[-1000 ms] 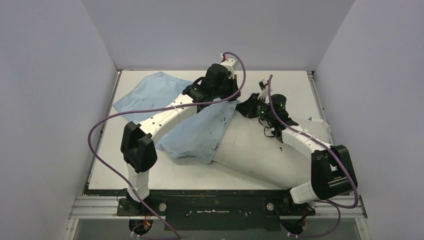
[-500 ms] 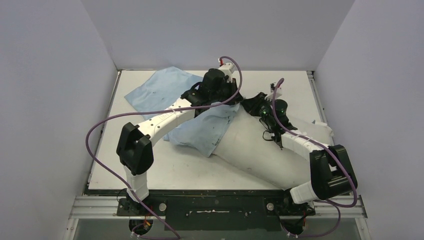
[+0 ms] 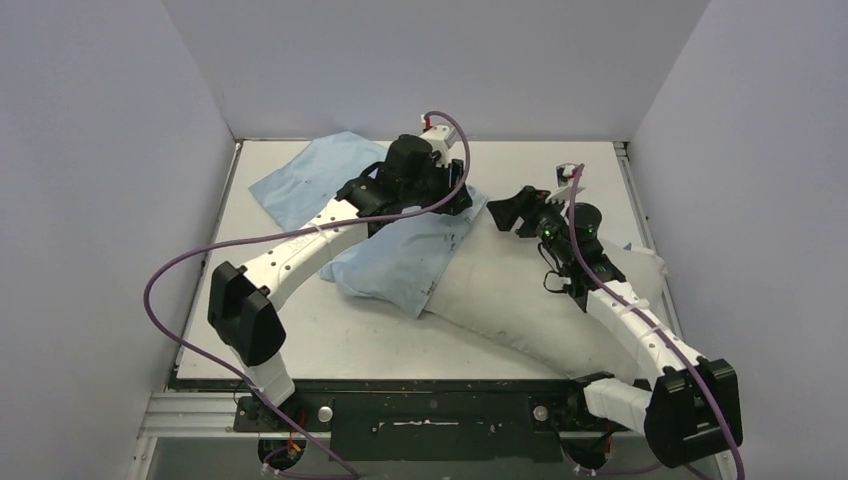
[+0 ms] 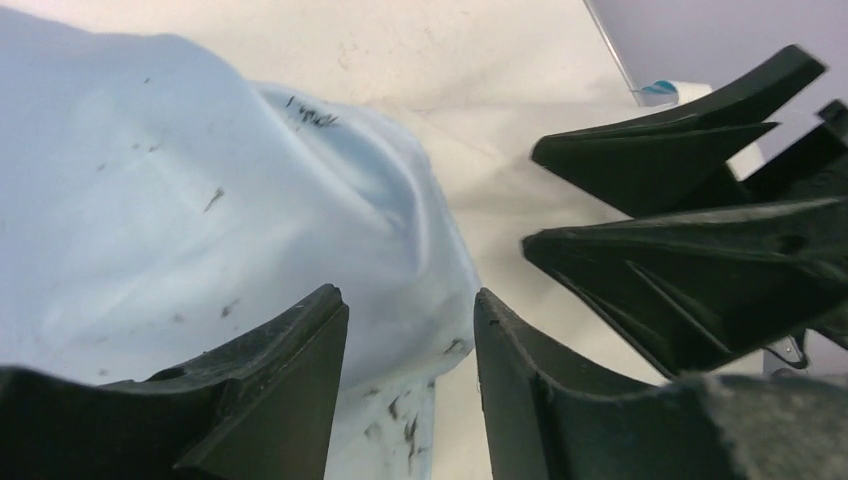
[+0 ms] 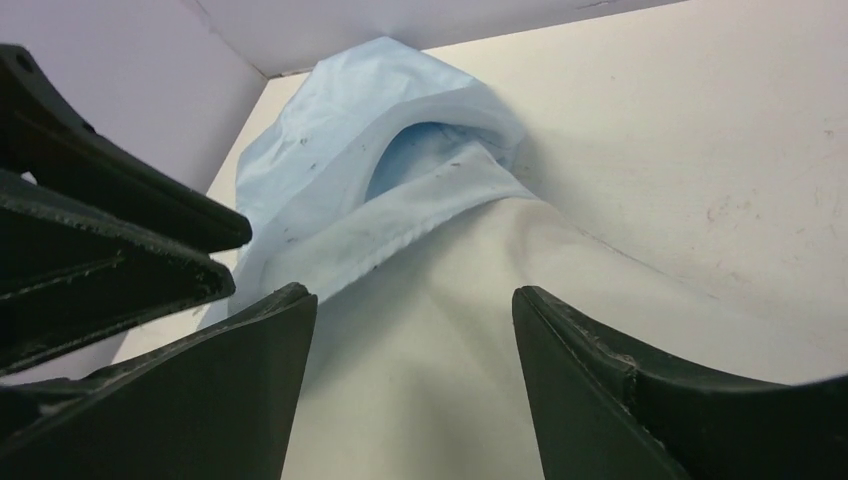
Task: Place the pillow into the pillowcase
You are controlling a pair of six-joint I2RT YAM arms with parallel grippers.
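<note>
The plump white pillow (image 3: 540, 300) lies across the middle and right of the table. Its far-left end sits inside the mouth of the wrinkly light blue pillowcase (image 3: 395, 255), which spreads away to the back left. My left gripper (image 3: 458, 203) hovers at that mouth, open, with the pillowcase (image 4: 200, 200) hem passing loosely under its fingers (image 4: 300, 380). My right gripper (image 3: 503, 212) faces it from the right, open over the pillow (image 5: 450, 350), and the pillowcase (image 5: 400, 170) opening gapes ahead of it. The two grippers' fingertips nearly meet.
The white table (image 3: 330, 345) is boxed in by pale walls on the left, back and right. Purple cables (image 3: 190, 255) loop off both arms. The right arm's fingers (image 4: 680, 160) crowd the left wrist view.
Both grippers went from shut to open, letting go of the pillowcase hem. The left arm shifted left and slightly toward the front; the right arm's elbow swung out to the near right.
</note>
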